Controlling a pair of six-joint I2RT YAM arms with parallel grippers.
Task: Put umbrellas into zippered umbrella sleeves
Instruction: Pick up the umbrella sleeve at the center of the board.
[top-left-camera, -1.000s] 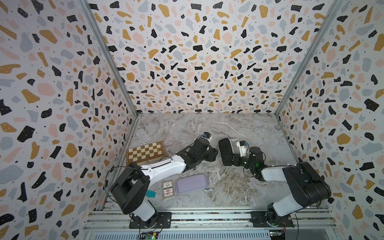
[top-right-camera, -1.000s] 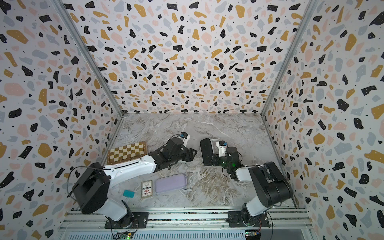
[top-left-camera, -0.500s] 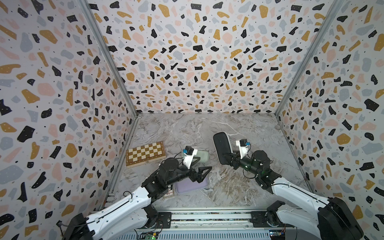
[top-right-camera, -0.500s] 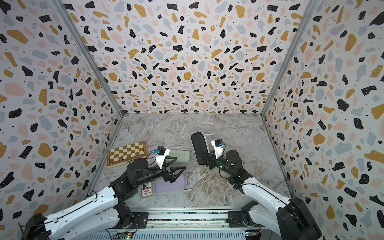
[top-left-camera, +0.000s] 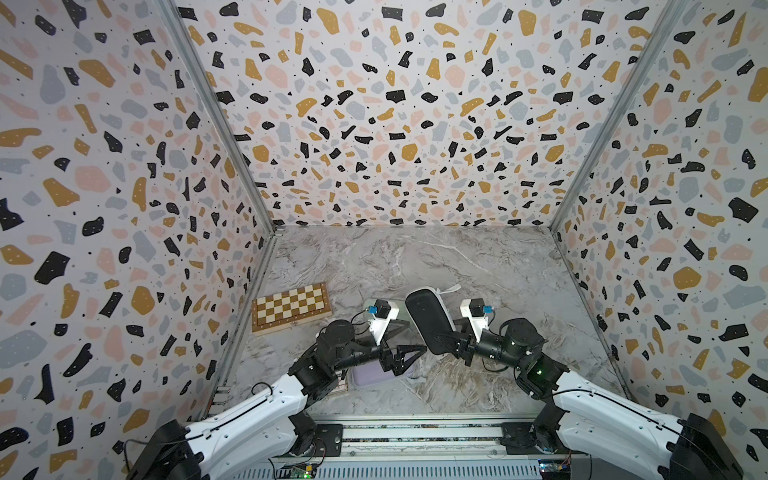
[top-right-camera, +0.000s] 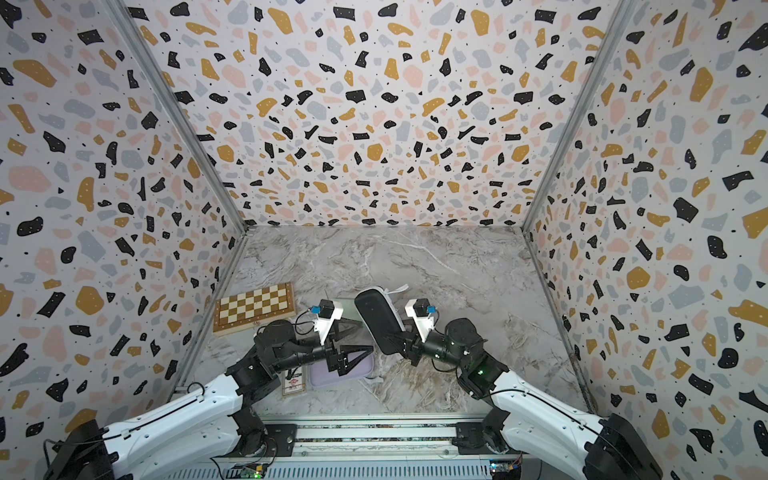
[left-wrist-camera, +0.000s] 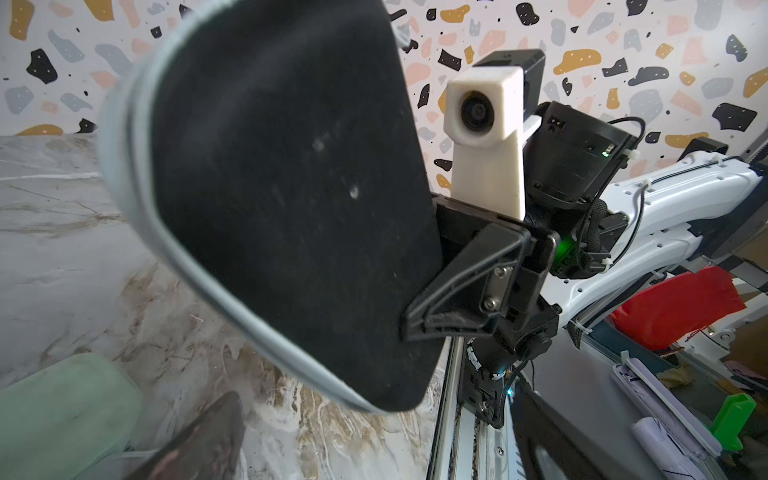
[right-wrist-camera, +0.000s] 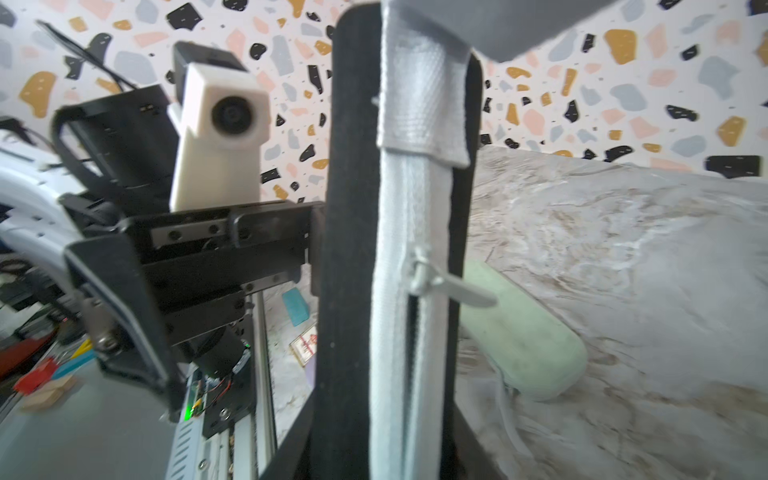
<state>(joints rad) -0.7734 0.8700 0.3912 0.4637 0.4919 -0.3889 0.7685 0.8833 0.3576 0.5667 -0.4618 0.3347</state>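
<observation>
Your right fingers (left-wrist-camera: 465, 286) clamp the black sleeve (top-left-camera: 428, 318) upright, zip (right-wrist-camera: 419, 276) apparently part-shut; left fingers (top-left-camera: 409, 350) gape empty; mint green sleeve (right-wrist-camera: 528, 345) and lilac sleeve (top-left-camera: 370, 376) lie closed on the bench (top-left-camera: 478, 266), likely done.

In both top views the lilac case (top-left-camera: 368, 379) is partly covered by the left gripper (top-left-camera: 415, 358), and the card (top-left-camera: 341, 385) beside it by the left arm; its print is too small to be read. In the left wrist view the mint case (left-wrist-camera: 62, 415) is blurred and cut off. In the right wrist view the black case (right-wrist-camera: 353, 208) is cut off above and below; its contents cannot be told.
</observation>
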